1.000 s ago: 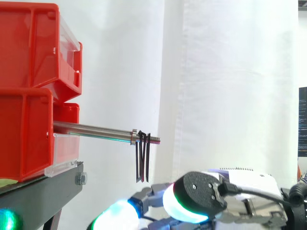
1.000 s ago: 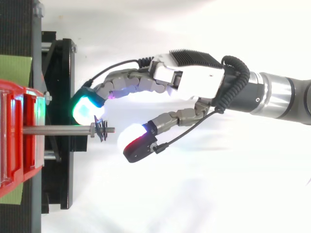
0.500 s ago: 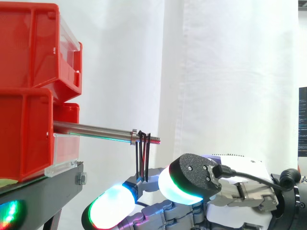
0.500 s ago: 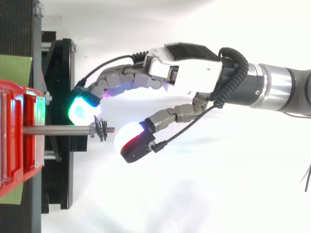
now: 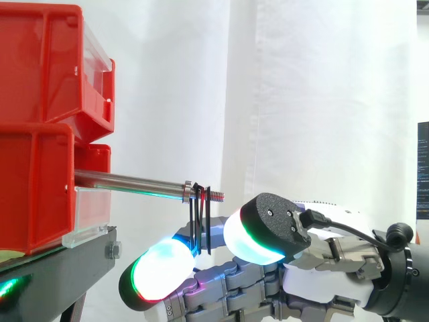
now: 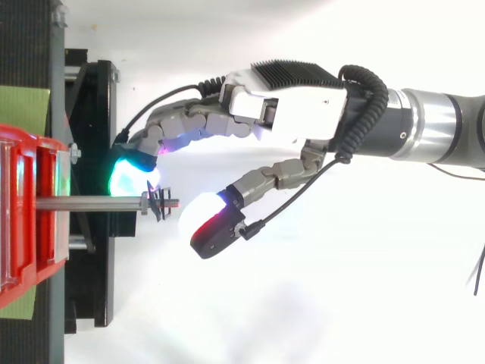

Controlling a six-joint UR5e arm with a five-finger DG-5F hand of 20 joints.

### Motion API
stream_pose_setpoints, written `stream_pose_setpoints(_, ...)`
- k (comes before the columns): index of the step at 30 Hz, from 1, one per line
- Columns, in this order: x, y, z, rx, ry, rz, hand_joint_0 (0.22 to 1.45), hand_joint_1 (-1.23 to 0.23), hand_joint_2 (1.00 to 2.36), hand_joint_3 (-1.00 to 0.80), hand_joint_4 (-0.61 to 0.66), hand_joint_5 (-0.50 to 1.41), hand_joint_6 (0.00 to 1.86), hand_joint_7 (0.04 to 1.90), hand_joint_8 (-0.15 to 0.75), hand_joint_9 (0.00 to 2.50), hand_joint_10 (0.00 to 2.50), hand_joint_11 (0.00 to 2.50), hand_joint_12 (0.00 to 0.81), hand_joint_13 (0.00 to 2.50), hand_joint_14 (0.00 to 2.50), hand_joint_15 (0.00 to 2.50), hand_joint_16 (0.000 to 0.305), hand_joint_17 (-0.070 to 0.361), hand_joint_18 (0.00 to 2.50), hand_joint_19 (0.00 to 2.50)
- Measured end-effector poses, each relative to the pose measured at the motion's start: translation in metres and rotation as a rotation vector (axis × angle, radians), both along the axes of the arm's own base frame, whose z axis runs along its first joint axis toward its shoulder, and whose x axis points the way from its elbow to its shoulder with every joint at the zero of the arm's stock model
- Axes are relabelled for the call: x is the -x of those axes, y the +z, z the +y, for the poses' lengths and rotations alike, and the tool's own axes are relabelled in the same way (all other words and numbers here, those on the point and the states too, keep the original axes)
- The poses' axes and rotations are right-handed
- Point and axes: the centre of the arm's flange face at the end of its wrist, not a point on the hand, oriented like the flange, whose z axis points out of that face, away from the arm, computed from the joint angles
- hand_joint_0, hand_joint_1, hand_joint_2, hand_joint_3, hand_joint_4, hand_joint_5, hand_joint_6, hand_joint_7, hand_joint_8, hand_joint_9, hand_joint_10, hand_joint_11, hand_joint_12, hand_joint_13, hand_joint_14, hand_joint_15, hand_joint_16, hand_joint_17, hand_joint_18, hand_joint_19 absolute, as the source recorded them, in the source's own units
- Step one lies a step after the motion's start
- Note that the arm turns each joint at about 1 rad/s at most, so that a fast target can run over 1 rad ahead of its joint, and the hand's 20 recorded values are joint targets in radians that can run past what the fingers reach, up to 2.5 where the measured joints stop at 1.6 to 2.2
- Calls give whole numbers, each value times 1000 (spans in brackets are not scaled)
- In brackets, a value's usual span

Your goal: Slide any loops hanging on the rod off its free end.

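One robot hand [image 6: 295, 121] lay released, fingers relaxed, nothing held, thumb pad [image 6: 198, 216] nearest at loops' 4 o'clock from top. Dark loops [image 5: 200, 221] hung nr rod's [image 5: 127, 182] free end. Red bins [image 5: 33, 181] at rod's 9 o'clock; curtain [image 5: 322, 100] behind.

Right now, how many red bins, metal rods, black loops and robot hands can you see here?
Red bins: 2
Metal rod: 1
Hand: 1
Black loops: bunched, too thin to count
Total: 4, loops aside
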Motion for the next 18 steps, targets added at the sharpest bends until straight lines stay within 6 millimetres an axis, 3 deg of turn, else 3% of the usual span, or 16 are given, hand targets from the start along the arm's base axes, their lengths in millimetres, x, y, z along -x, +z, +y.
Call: stream_pose_setpoints(18,-4,6,0,-2,-2,-34,635,-585,1012,-329,314,-108,502,1106,290,627,0,0,318,567,0,0,37,83,484,74)
